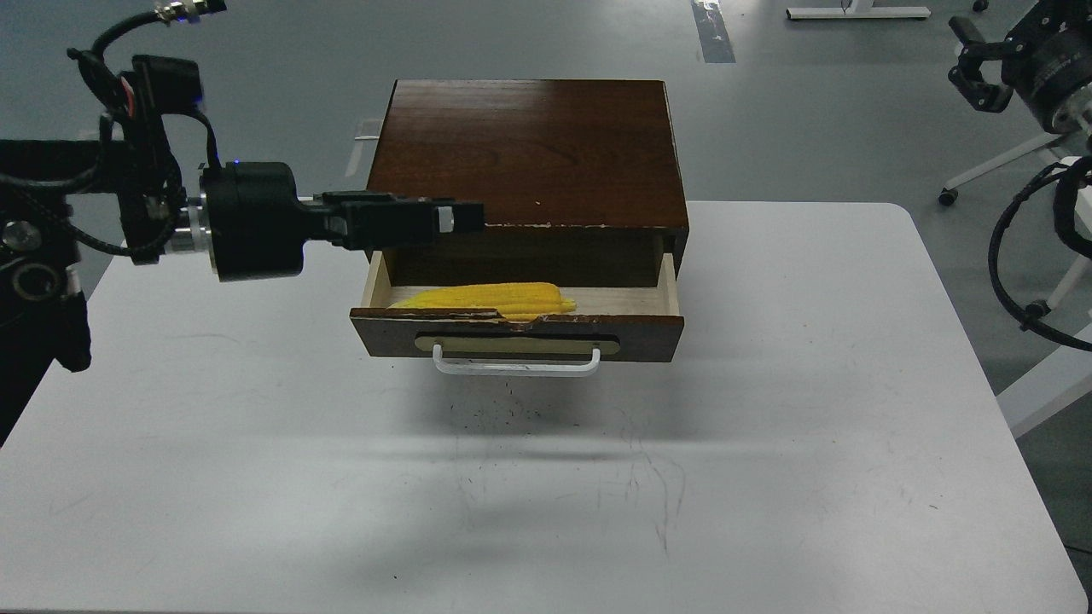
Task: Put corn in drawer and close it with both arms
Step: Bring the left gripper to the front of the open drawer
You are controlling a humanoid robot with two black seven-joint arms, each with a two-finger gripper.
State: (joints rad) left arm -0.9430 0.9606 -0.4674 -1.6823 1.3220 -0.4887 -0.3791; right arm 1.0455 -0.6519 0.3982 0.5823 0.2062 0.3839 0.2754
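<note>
The dark brown drawer (648, 331) stands pulled out of its wooden cabinet (525, 153), with its white bar handle (516, 368) facing me. The yellow corn (490, 298) lies lengthwise inside, in the left half, just behind the chipped front edge. My left gripper (465, 217) reaches in from the left, level, hovering over the drawer's back left corner at the cabinet's front edge. It holds nothing, and its fingers are seen side-on as one dark bar. My right gripper (968, 60) is far off at the top right, above the floor, with its claws apart and empty.
The cabinet stands at the back middle of a white table (768, 443). White chair legs on castors (1036, 311) stand on the grey floor past the table's right edge. Black cables (1015, 256) hang from my right arm there.
</note>
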